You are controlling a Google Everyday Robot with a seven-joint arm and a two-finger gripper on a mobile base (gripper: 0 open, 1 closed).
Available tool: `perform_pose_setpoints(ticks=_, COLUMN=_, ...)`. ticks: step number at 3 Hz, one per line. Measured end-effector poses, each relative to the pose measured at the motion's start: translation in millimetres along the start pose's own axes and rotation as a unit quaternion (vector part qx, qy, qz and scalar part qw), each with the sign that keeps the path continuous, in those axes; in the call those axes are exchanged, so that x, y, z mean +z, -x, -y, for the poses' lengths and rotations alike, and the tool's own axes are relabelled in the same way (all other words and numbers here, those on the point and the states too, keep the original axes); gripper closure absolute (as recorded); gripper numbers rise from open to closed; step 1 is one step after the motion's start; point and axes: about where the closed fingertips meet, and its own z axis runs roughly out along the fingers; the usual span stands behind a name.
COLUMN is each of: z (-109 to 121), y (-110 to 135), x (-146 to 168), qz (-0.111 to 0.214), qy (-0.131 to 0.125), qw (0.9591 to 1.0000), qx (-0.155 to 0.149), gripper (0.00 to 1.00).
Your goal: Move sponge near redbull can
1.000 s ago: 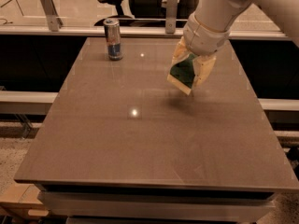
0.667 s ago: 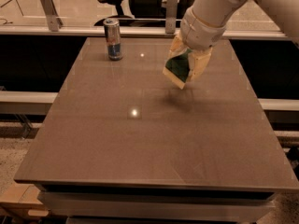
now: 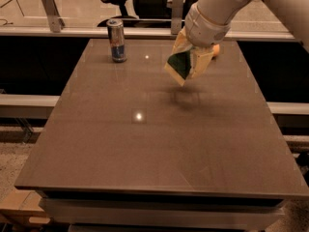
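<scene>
The redbull can (image 3: 116, 40) stands upright at the far left of the brown table (image 3: 159, 129). My gripper (image 3: 189, 61) hangs from the white arm at the far middle-right, shut on the sponge (image 3: 178, 65). The sponge's dark green face and pale yellow foam edge show between the fingers. It is held tilted above the table, with its shadow on the surface below. The sponge is well to the right of the can.
A small orange fruit (image 3: 217, 50) peeks out behind the gripper near the table's far right. A glass partition with metal posts (image 3: 50, 4) and an office chair (image 3: 118, 6) lie beyond the far edge.
The gripper with the sponge has moved up and toward the far side of the table, slightly left toward the can. The can has not moved.
</scene>
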Motion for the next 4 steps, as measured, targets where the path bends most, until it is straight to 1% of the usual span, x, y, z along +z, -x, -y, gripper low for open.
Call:
perform_pose_setpoints(ticks=1, z=-2, y=2, x=-1, qz=-0.002, qy=-0.001, qw=1.0, qx=0.004, gripper=1.0)
perform_pose_setpoints(ticks=2, z=2, y=0, x=0, qz=-0.005, qy=-0.005, qw=0.9999, qx=0.009, gripper=1.0)
perform_pose_setpoints(ticks=3, z=12, y=-5, x=1, qz=-0.003, qy=-0.017, qw=0.9998, qx=0.01, gripper=1.0)
perform_pose_setpoints(ticks=4, z=24, y=-7, x=9, qz=0.003, qy=-0.011, qw=0.9999, qx=0.001, gripper=1.0)
